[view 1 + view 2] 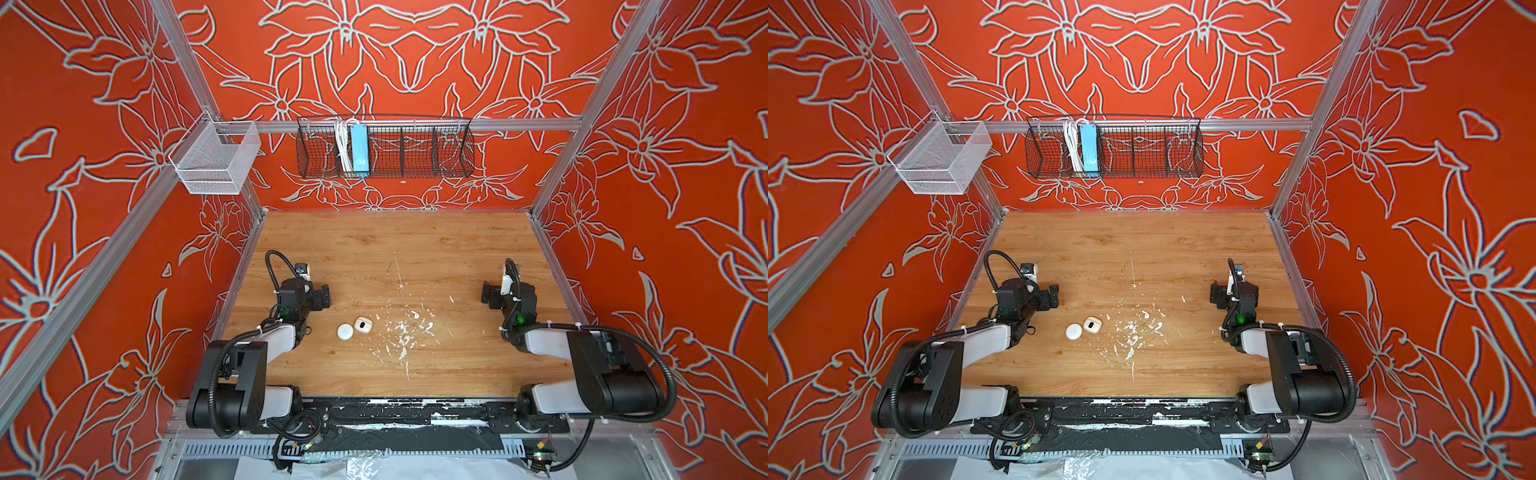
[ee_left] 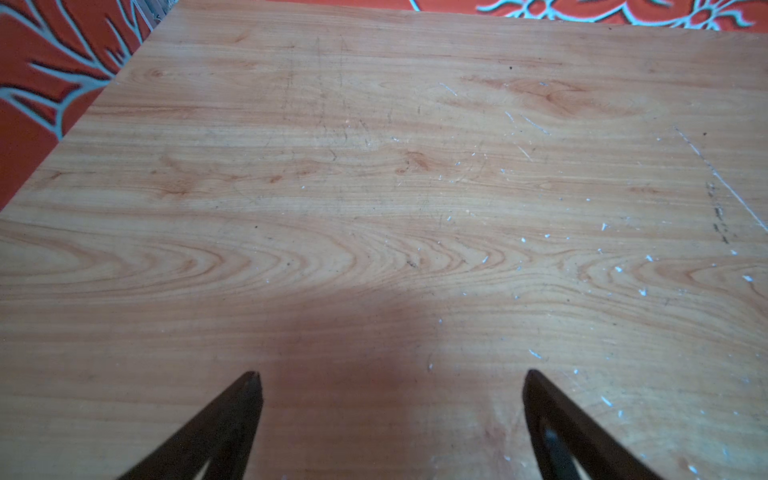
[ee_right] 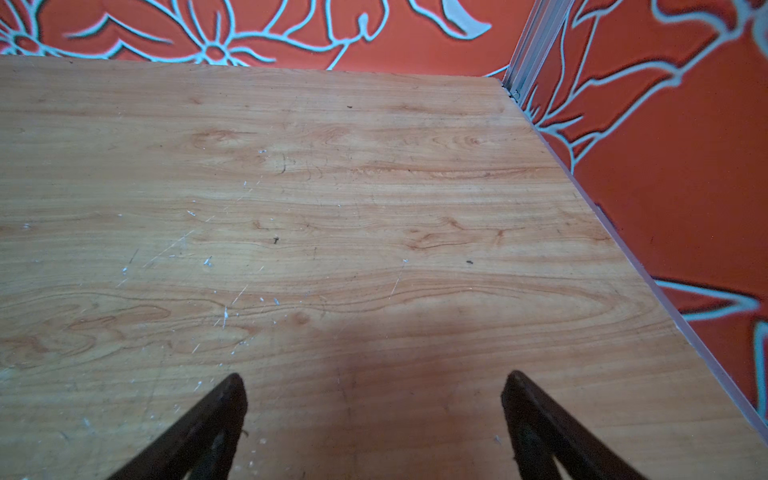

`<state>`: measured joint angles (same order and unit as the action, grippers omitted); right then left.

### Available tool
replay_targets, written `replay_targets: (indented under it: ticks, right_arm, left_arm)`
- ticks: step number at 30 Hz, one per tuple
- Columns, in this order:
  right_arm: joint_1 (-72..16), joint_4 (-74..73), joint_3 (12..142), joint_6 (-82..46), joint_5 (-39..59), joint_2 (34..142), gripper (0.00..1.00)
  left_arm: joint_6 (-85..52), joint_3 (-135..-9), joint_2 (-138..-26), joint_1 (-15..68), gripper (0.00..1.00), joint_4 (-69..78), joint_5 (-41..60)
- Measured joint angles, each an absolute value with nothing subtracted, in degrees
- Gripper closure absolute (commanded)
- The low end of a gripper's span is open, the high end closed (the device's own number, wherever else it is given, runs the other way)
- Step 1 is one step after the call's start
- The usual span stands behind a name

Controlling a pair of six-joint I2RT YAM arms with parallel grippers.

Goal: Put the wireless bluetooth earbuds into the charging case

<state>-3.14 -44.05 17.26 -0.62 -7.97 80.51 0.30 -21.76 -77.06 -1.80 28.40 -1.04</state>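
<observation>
In both top views the charging case (image 1: 363, 323) (image 1: 1092, 324) lies on the wooden table (image 1: 395, 249), white with a dark recess facing up. A white disc (image 1: 345, 331) (image 1: 1074, 331) touches its left side. Two tiny white earbuds (image 1: 415, 314) (image 1: 429, 326) (image 1: 1145, 314) (image 1: 1159, 326) lie to the right of the case among white paint flecks. My left gripper (image 1: 322, 297) (image 1: 1051, 297) (image 2: 390, 374) is open over bare wood, left of and behind the case. My right gripper (image 1: 489, 296) (image 1: 1216, 295) (image 3: 372, 376) is open, far right of the earbuds. Neither wrist view shows the case or earbuds.
White paint flecks (image 1: 403, 345) are scattered over the table's middle. A black wire basket (image 1: 386, 149) holding a blue power strip hangs on the back wall, and a white mesh basket (image 1: 216, 160) on the left frame. Red walls close in three sides of the table.
</observation>
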Motion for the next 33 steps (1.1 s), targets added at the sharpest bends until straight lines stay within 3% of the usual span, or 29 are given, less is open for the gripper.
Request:
replay_targets:
  ticks: [17,24,30,33]
  right_arm:
    - [-3.1,-41.6,19.0,-0.2,-7.6,79.2,0.02]
    - [-3.4,-23.5,24.6,-5.8,-9.6,60.1,0.02]
    - [-3.3,-10.7,32.6,-20.7,2.3,51.4,0.02]
    - [-3.3,-10.9,31.1,-25.0,13.2,51.3,0.02]
  left_arm:
    - [0.1,-21.8,-77.1,-1.8,0.03,28.4,-1.2]
    - [-3.8,-33.3,-72.0,-1.1,0.03,11.0,-2.2]
    - [-10.5,-40.8,-62.6,-1.1,0.03,-0.3,10.2]
    - [-14.6,-41.2,-57.6,-1.1,0.03,-3.5,18.6]
